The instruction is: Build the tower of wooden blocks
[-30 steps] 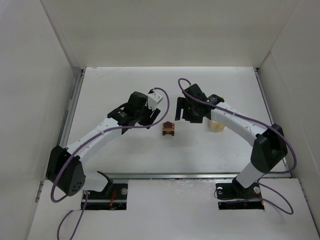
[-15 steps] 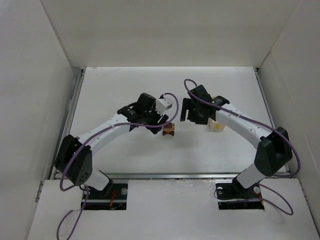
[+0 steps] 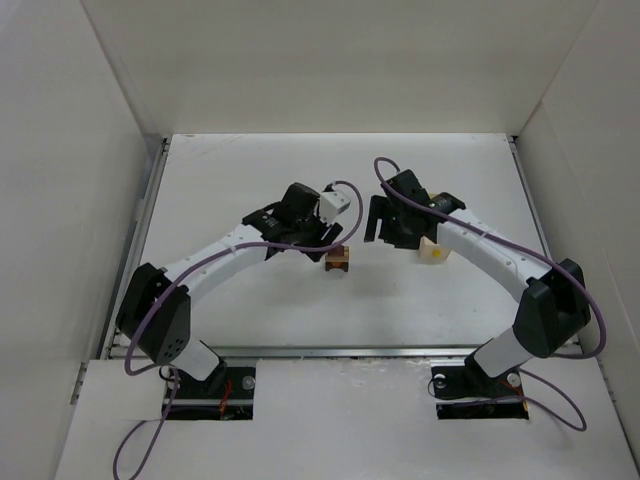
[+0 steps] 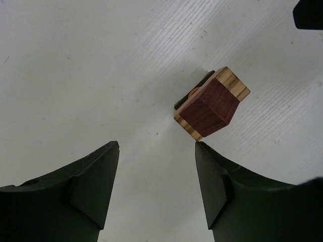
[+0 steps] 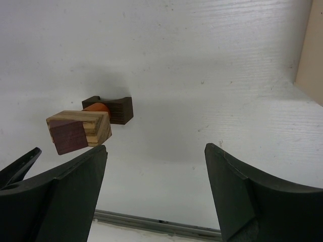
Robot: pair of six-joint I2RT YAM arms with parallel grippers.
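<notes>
White walls (image 3: pixel 110 120) stand on 3 sides of a white table (image 3: pixel 250 310), seen from above. Left arm (image 3: pixel 215 255) reaches from the 7 o'clock corner twd the centre. Right arm (image 3: pixel 490 260) reaches from the 5 o'clock corner twd the centre also. Each carries a purple cable.

Pale cream box (image 3: pixel 434 251) stands at 3 o'clock of the table centre, partly under the right arm; in the right wrist view only its edge (image 5: pixel 310 60) shows, at 2 o'clock.

Left gripper (image 3: pixel 332 243) is just beside the wood block tower (image 3: pixel 339 260), at approx. 11 o'clock of it. Its jaws are apart w/ nothing between, only bare table (image 4: pixel 156 145). In the left wrist view the tower (image 4: pixel 212 108) is at 1 o'clock, and the right finger (image 4: pixel 214 181) has its tip at the tower's lowest corner; if it touches, I cannot tell.

Right gripper (image 3: pixel 388 236) hangs near the tower, at 2 o'clock of it, not touching. Jaws wide apart and empty (image 5: pixel 156 147); the tower (image 5: pixel 88 123) is at 8 o'clock of them.

Tower stands near the table centre: dark brown base block (image 5: pixel 117 109), orange piece (image 5: pixel 96 107) on it, then a top block (image 5: pixel 78 132) w/ reddish face and tan stripes, level and square over the base.
</notes>
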